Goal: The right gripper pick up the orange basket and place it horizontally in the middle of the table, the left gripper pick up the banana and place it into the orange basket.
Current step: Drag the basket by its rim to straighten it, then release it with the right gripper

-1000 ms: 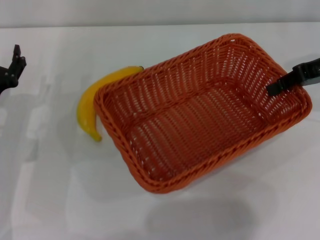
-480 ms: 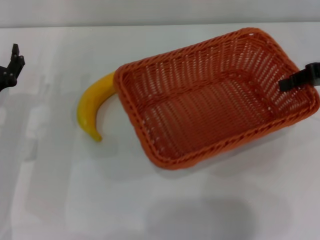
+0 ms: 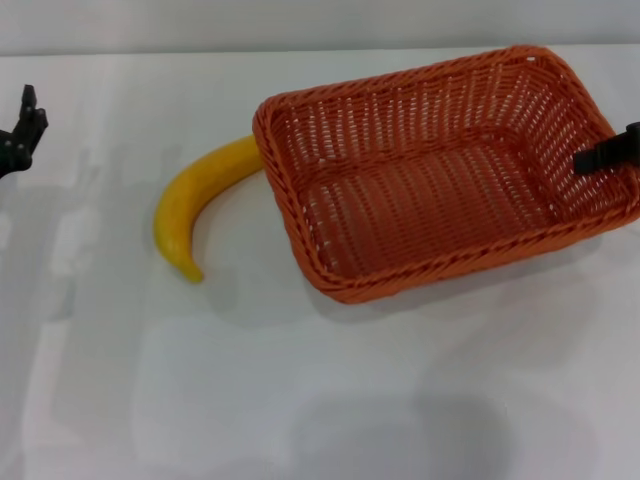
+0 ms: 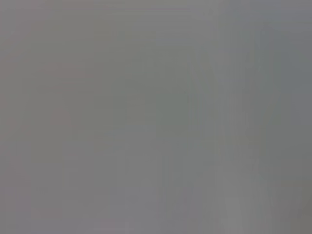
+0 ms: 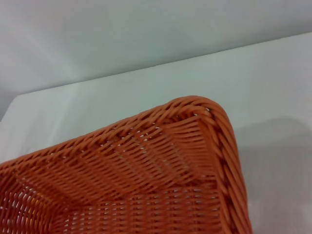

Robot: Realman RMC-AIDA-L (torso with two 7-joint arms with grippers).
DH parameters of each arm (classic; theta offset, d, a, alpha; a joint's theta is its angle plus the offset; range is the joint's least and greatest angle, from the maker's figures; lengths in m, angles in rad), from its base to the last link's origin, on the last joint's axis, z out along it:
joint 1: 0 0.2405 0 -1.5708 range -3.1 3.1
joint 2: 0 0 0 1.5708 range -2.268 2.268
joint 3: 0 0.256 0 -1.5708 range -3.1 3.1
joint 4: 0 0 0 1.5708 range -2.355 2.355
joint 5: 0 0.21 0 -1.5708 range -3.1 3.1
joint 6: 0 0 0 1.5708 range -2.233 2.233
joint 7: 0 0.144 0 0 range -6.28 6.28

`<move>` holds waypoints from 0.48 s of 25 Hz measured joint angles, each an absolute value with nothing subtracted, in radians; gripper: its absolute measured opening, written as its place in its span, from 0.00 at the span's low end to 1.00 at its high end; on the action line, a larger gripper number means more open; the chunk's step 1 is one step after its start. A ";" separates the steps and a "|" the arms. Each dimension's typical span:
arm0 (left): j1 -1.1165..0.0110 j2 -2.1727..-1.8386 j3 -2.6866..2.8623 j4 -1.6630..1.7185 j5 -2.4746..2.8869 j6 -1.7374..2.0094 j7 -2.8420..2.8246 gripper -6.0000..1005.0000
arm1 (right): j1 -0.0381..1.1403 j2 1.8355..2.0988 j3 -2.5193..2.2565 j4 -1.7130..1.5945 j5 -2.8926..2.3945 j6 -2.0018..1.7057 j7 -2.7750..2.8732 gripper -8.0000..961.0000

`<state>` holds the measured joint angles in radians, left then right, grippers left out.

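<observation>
Gripping the orange basket [image 3: 440, 170] by its rim, the right gripper [image 3: 608, 156] has its jaws clamped on the short end wall. Basket looks light and stiff, so that hold should do; the banana [image 3: 195, 205] touches its end farthest from those jaws. Left gripper [image 3: 20, 135] sits parked, jaws spread.

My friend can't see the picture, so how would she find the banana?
Look at the white table and find the big orange basket. Just off the basket's left end lies the banana, its upper end hidden by the basket's rim. It is the only yellow, curved, smooth thing there.
</observation>
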<state>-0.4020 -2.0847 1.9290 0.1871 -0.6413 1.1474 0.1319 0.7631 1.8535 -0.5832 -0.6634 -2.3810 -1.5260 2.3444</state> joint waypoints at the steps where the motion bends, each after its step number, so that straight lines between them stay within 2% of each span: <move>1: -0.402 -2.085 1.928 0.187 -0.641 1.147 0.132 0.86 | 0.757 1.857 -0.583 -0.670 -2.375 -1.526 2.344 0.21; 8: -0.405 -2.084 1.926 0.187 -0.642 1.147 0.132 0.86 | 0.697 1.920 -0.583 -0.801 -2.361 -1.520 2.365 0.22; 12: -0.405 -2.083 1.925 0.187 -0.643 1.147 0.132 0.86 | 0.683 1.932 -0.583 -0.815 -2.344 -1.520 2.371 0.22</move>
